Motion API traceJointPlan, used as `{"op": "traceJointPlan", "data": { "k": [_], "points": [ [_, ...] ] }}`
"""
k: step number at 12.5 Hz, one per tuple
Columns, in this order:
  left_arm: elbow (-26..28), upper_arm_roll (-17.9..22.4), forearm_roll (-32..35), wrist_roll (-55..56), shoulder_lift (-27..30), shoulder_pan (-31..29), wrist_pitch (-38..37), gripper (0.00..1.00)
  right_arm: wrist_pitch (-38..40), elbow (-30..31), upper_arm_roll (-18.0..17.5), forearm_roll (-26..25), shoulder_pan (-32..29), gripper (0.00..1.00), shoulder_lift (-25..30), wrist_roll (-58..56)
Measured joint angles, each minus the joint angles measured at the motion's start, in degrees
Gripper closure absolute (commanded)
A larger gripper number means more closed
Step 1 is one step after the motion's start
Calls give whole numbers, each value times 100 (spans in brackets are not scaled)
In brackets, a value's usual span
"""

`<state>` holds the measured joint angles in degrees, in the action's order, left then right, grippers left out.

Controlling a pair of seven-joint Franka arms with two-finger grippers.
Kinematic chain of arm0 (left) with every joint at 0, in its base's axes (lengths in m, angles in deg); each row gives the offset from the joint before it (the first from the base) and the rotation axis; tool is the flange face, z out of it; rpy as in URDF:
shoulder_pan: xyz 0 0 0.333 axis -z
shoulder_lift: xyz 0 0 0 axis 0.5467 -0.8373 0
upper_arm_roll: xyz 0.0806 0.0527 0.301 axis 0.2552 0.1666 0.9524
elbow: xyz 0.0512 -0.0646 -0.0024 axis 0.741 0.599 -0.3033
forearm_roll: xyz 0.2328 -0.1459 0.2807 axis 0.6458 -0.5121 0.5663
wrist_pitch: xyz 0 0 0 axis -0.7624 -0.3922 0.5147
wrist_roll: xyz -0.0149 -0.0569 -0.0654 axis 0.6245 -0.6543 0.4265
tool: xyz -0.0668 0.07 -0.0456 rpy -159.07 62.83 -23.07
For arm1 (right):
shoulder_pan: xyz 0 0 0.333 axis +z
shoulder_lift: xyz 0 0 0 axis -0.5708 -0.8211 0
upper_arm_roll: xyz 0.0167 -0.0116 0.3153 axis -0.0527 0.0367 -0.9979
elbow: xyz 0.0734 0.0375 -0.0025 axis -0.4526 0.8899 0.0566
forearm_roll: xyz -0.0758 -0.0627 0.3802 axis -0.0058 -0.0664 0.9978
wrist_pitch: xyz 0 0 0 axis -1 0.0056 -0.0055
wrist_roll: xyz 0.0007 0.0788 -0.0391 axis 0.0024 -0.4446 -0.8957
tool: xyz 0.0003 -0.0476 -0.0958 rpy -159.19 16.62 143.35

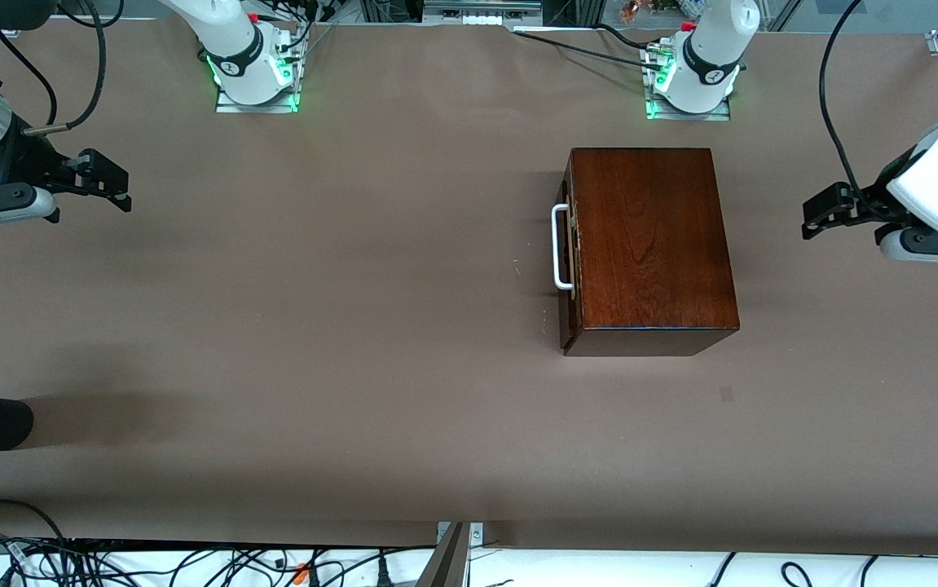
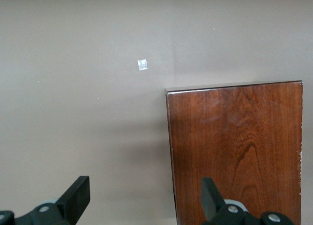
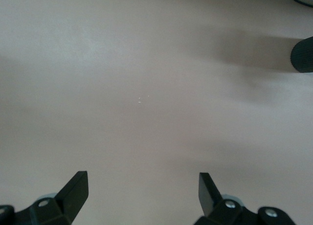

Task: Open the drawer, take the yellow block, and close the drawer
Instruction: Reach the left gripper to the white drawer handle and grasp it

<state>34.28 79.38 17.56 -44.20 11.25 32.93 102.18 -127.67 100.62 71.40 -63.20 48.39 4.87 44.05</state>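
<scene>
Drawer [image 1: 570, 249] shut, task unstarted; yellow block unseen, presumably inside.
White handle [image 1: 560, 247] facing right arm's end. Left gripper [image 1: 812, 218] spread wide, beside mahogany box [image 1: 649, 244]; right gripper [image 1: 110, 183] likewise, parked well apart, only the latter waiting.

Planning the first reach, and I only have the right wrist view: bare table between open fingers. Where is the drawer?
Observer: The drawer sits shut in the wooden box, toward the left arm's end of the table; its white handle faces the right arm's end.
Operator: Any yellow block showing?
Observer: None in any view.
Operator: And the end effectors?
Observer: The left end effector hangs open beside the box; your right end effector is over the right arm's end, apart from the box.
</scene>
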Motion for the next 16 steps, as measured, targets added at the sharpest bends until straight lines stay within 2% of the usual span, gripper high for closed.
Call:
{"op": "traceJointPlan", "data": {
  "k": [3,6,11,16],
  "points": [
    [0,-123,-1,5,-84,353,-1,0,0,0,1,0,-1,0,0,0],
    [1,-159,-2,134,-364,1124,1,0,0,0,7,0,-2,0,0,0],
    [-3,-193,91,2018,-1162,2774,335,0,0,0,13,0,-2,0,0,0],
    [-11,-194,1212,3770,-1927,3862,759,0,1,-1,15,0,-2,0,0,1]
  ]
}}
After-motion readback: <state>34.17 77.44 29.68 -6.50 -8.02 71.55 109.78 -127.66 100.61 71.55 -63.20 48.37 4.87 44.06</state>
